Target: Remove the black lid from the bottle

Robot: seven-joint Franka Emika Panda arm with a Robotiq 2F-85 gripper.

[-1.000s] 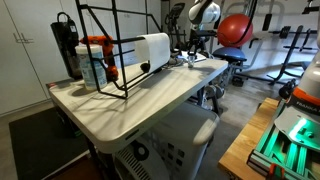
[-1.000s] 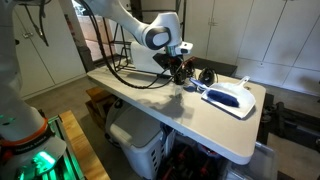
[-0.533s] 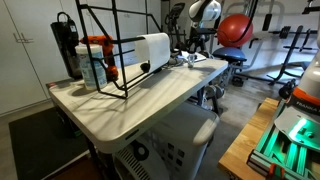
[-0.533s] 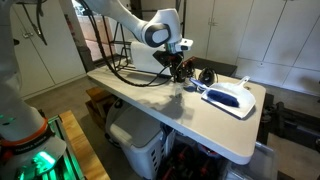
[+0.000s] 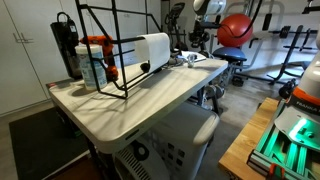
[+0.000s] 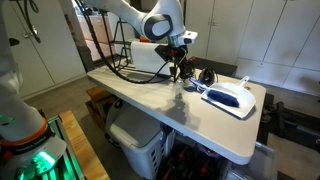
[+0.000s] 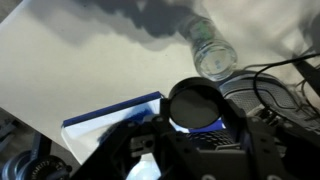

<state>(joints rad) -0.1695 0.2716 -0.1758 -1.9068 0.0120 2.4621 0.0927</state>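
Note:
In the wrist view my gripper (image 7: 196,118) is shut on a round black lid (image 7: 195,104). Below it stands a clear plastic bottle (image 7: 209,52) with an open mouth, apart from the lid. In an exterior view the gripper (image 6: 179,60) hangs just above the small bottle (image 6: 183,80) on the white table (image 6: 150,100). In an exterior view the bottle (image 5: 181,60) is tiny at the far end of the table, and the gripper there is small but visible.
A blue and white flat object (image 6: 228,96) lies beside the bottle and also shows in the wrist view (image 7: 100,115). Black cables (image 6: 206,76) lie behind it. A black wire rack (image 5: 110,50), a white box (image 5: 153,48) and bottles (image 5: 95,62) stand on the table.
The arm has risen up and sideways from the bottle, carrying the black lid with it. The bottle stays in place on the table.

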